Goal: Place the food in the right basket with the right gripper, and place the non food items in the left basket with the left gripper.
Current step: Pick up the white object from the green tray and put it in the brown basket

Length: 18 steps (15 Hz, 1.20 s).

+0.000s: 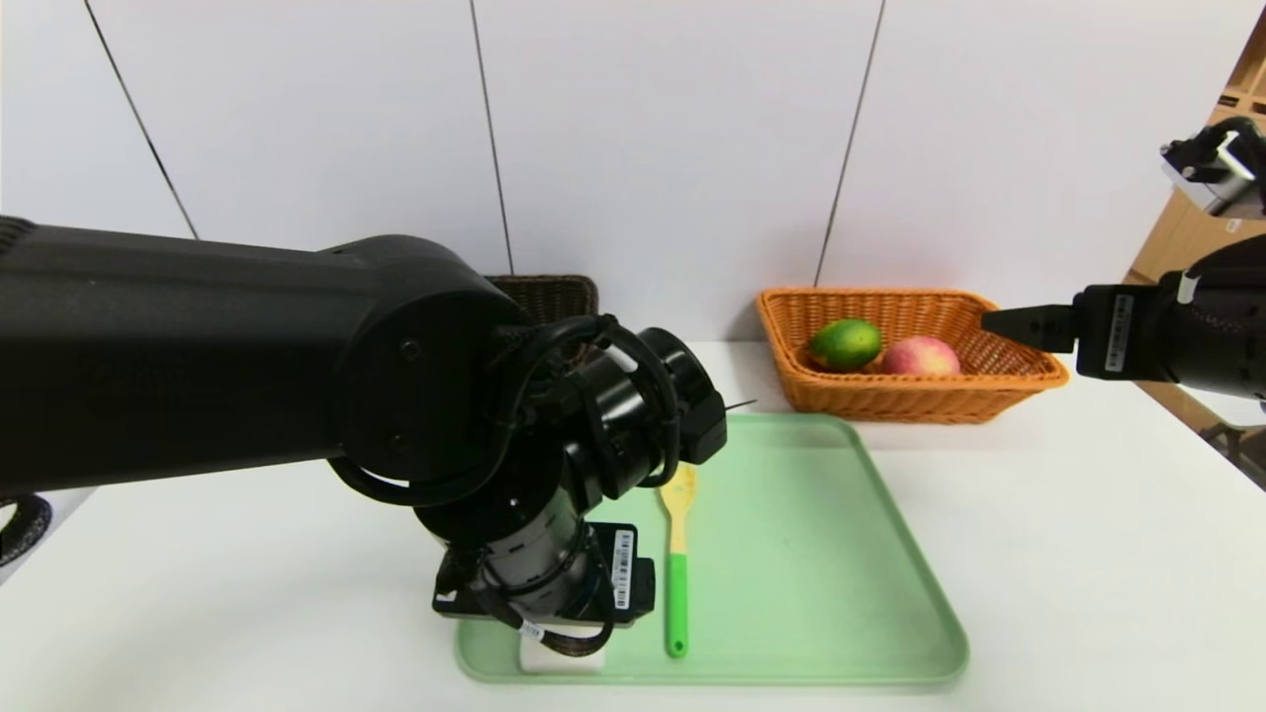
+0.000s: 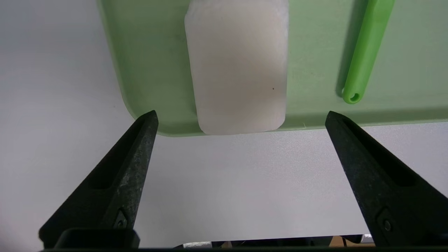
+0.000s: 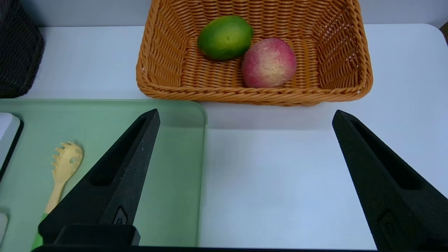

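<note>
The green fruit [image 1: 847,343] and the pink-red peach [image 1: 920,356] lie side by side in the orange right basket [image 1: 1009,381]. My right gripper [image 3: 245,112] hangs open and empty over the table, short of that basket [image 3: 252,94], at its right end in the head view. A white soap-like block [image 2: 238,66] lies at the near left corner of the green tray [image 2: 147,63]. My left gripper [image 2: 241,117] is open above the tray's near edge, the block just beyond its fingertips. The yellow spoon with green handle [image 1: 678,564] lies on the tray beside it.
The dark brown left basket [image 1: 549,297] stands at the back against the wall, mostly hidden behind my left arm. The tray's [image 1: 841,554] right half is bare. White table surrounds tray and baskets; a wooden shelf [image 1: 1187,237] stands at far right.
</note>
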### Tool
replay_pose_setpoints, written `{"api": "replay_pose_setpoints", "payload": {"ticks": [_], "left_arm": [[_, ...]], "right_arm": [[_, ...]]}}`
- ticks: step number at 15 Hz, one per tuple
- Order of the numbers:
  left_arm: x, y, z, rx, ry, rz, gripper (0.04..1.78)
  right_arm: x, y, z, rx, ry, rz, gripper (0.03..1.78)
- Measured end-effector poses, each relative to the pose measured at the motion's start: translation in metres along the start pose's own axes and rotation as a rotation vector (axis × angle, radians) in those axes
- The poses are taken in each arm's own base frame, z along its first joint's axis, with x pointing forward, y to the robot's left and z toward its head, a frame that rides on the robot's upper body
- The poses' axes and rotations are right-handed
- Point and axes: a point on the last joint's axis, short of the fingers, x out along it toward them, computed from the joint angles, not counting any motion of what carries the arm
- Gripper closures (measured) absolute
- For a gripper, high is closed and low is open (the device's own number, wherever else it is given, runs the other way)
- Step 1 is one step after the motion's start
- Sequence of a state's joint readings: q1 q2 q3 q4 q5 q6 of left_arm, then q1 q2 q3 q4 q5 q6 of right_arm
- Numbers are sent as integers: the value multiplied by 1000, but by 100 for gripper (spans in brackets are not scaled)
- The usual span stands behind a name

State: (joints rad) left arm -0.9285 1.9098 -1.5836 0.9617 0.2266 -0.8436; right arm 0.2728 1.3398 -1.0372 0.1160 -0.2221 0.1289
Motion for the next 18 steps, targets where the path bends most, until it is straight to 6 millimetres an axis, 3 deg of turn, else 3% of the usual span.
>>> {"api": "replay_pose_setpoints", "payload": {"ticks": [10,18], "left_arm": [[31,-12,2,-8,40,40,13],[44,-12,9,-31,42,52,13]], "right_arm": [[-6,-3,-16,-8,32,-5,12],[-9,-5,-26,-15,52,-6,11]]}}
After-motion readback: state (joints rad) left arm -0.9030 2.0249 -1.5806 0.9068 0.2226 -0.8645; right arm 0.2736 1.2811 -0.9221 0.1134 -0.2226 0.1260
